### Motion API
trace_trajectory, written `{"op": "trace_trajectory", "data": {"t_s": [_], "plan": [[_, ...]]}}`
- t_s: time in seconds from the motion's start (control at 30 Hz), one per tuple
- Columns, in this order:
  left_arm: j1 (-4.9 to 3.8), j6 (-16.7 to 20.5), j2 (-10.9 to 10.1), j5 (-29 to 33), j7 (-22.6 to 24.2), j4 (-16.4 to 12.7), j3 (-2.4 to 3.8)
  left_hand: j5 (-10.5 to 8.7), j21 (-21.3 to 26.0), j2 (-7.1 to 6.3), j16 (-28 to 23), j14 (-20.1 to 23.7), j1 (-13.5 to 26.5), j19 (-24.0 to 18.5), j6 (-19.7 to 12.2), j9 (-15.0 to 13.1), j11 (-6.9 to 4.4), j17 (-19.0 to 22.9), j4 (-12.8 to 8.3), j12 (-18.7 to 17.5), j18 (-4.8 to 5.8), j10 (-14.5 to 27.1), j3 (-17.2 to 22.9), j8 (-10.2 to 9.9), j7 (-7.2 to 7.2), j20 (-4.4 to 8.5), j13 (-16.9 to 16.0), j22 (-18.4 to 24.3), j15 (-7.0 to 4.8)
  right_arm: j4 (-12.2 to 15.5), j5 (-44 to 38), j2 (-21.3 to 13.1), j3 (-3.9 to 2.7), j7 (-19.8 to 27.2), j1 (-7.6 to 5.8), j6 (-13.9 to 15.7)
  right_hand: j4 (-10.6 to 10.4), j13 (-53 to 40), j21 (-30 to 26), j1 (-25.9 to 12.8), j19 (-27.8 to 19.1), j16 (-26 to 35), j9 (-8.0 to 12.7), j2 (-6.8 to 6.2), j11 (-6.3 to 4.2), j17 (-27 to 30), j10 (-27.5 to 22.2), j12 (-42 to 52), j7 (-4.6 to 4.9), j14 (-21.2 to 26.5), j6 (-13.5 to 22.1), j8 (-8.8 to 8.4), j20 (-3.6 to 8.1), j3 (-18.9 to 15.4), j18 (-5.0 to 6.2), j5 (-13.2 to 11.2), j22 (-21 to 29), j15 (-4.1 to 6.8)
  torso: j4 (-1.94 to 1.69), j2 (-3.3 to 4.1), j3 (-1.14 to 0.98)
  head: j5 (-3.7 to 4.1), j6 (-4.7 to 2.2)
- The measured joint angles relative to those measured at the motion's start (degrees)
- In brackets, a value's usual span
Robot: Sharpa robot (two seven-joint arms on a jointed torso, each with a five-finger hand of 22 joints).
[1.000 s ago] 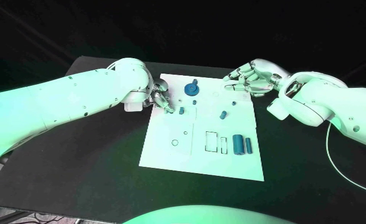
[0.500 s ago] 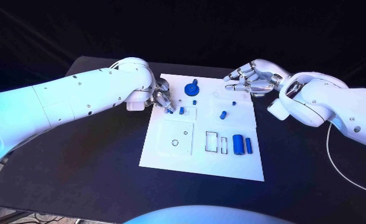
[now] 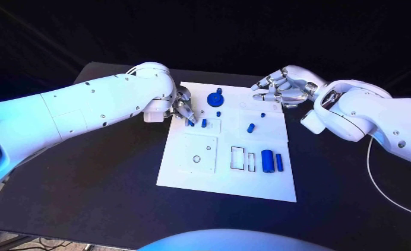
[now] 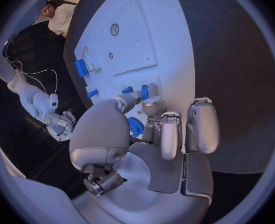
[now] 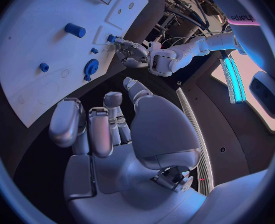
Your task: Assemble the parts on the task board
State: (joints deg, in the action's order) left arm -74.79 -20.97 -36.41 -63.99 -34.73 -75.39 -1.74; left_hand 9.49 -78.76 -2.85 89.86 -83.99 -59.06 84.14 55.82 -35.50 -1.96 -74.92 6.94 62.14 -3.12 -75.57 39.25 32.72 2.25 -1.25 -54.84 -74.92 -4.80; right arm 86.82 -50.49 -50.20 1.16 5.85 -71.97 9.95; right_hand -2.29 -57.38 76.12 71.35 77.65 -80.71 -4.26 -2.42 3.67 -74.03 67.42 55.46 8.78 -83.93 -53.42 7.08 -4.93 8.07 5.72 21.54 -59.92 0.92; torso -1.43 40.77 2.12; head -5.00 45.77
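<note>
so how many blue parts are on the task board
9 visible: a gear with a peg at the far edge, five small pieces mid-board, two cylinders near right. The left hand may hide more.

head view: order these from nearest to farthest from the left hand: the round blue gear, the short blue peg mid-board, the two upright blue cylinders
1. Round blue gear, at the board's far edge, just right of the left hand.
2. Short blue peg, mid-board, further right.
3. Two upright blue cylinders, near the board's right edge, towards the robot.
</note>
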Motion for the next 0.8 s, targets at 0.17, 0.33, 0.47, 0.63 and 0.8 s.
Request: {"op": "trace_trajectory", "data": {"t_s": [0.17,0.33,0.47,0.63,0.8], "plan": [[0.04,0.01,0.16,0.07,-0.09,0.00,-0.05,-0.04,-0.35,0.57,0.00,0.00,1.08,0.00,0.62,0.46,-0.20,0.00,0.01,0.44,0.00,-0.40,0.15,-0.34,-0.22,0.00,-0.74,0.00,0.00,0.01,0.00,-0.01,0.00,0.00,0.00,-0.01,0.00,0.06,0.00,0.00,0.00,0.00,0.05,0.00,0.00,0.00,0.00,0.00,0.00,0.00,0.00,0.00,0.00,0.00,0.00,0.43,0.00,0.00,-0.01,0.00,0.02,0.06,0.01],[0.09,0.04,0.25,0.08,-0.12,0.05,-0.10,-0.04,-0.35,0.17,0.00,0.00,3.04,0.00,1.53,0.93,-0.21,0.00,0.12,1.10,0.01,-0.82,-0.84,-0.36,-0.53,0.00,-1.47,0.00,0.00,0.01,0.01,-0.03,0.00,0.00,0.00,-0.01,0.00,0.06,0.00,0.00,0.00,0.00,0.05,0.00,0.00,0.00,0.00,0.00,0.00,0.00,0.00,0.00,0.00,0.00,0.00,0.43,0.00,0.00,-0.02,0.00,0.03,0.09,0.10],[0.14,0.08,0.26,0.05,-0.15,0.19,-0.16,-0.06,-0.35,-0.76,0.00,0.00,4.97,0.00,2.49,1.38,-0.31,0.00,1.90,1.10,0.00,-0.91,-4.09,-0.68,-0.84,0.00,-1.78,0.00,0.00,0.00,0.01,-0.03,0.00,0.00,0.00,-0.01,0.00,0.06,-0.15,0.00,0.00,0.00,0.05,0.00,0.00,0.00,0.00,0.00,0.00,0.00,0.00,0.00,0.00,0.00,0.00,0.75,0.04,0.00,-0.04,0.00,0.03,0.12,0.14],[0.25,0.09,0.30,0.04,-0.17,0.20,-0.23,-0.24,-0.35,-1.46,0.00,0.00,6.24,0.00,2.75,1.98,-0.31,0.01,3.43,1.33,0.00,-0.91,-8.85,-0.92,-0.90,0.00,-2.07,0.01,0.00,-0.02,0.01,-0.02,0.00,0.01,0.00,-0.04,0.00,0.06,-0.21,0.00,0.00,0.00,0.05,0.00,0.00,0.00,0.00,0.00,0.00,0.00,0.00,0.00,0.00,0.00,0.00,0.77,0.06,0.00,-0.04,0.00,0.01,0.14,0.16],[0.25,0.09,0.28,0.05,-0.19,0.19,-0.23,-0.24,-0.35,-1.46,0.00,0.00,6.24,0.00,2.85,2.31,-0.31,0.01,3.67,1.33,0.00,-0.91,-10.70,-1.20,-0.82,0.00,-2.18,0.01,0.00,-0.05,0.02,0.00,0.00,0.03,0.00,-0.06,0.00,0.06,-0.21,0.00,0.00,0.00,0.05,0.00,0.00,0.00,0.00,0.00,0.00,0.00,0.00,0.00,0.00,0.00,0.00,0.77,0.06,0.00,-0.02,0.00,0.00,0.15,0.22]]}}
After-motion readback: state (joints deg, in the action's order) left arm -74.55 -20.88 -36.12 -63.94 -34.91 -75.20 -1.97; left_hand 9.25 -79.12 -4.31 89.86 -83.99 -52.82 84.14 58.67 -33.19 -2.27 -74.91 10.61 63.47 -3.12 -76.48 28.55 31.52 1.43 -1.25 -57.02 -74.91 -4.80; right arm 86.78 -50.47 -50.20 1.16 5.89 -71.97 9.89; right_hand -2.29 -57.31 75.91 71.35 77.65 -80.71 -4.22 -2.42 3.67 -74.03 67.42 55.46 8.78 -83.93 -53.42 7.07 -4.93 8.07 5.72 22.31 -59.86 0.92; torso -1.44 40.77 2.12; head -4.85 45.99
